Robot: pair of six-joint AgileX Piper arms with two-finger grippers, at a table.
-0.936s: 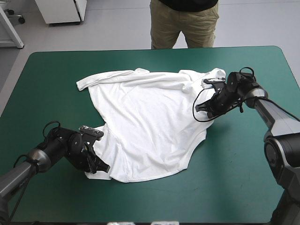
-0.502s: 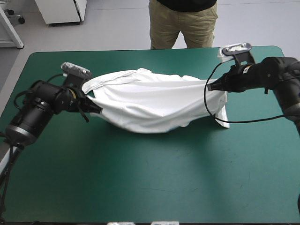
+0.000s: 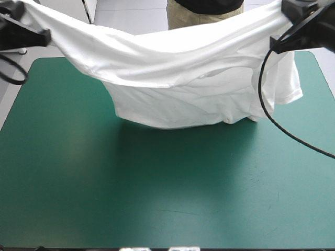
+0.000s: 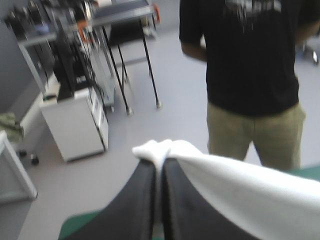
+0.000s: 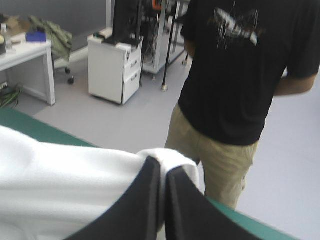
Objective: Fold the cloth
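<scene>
White fabric hangs like a hammock between the two arms. The shirt (image 3: pixel 172 78) is held up above the far half of the teal-green tabletop (image 3: pixel 157 198). It stretches from the left end effector (image 3: pixel 46 35) at the far-left corner to the right end effector (image 3: pixel 276 42) at the far-right.

Each one is clamped on the shirt. In the wrist views, the left end effector (image 4: pixel 159 170) and the right end effector (image 5: pixel 162 172) have their black fingers all but together. A thin fold of cloth sits between them, and only a small tuft shows past the tips.

The middle sags and the lower edge bunches low over the tabletop; I cannot tell whether it touches the cover. A sleeve (image 3: pixel 293 91) dangles below the right grip.

Risks, as I judge them:
- The pinches look shallow, so a quick swing or extra tension between the arms could pull a corner free and drop that side in a heap.
- If the arms come down unevenly or too close together, the slack middle would land creased and the fold would start crooked.
- The loose sleeve could tuck under the body on landing.
</scene>
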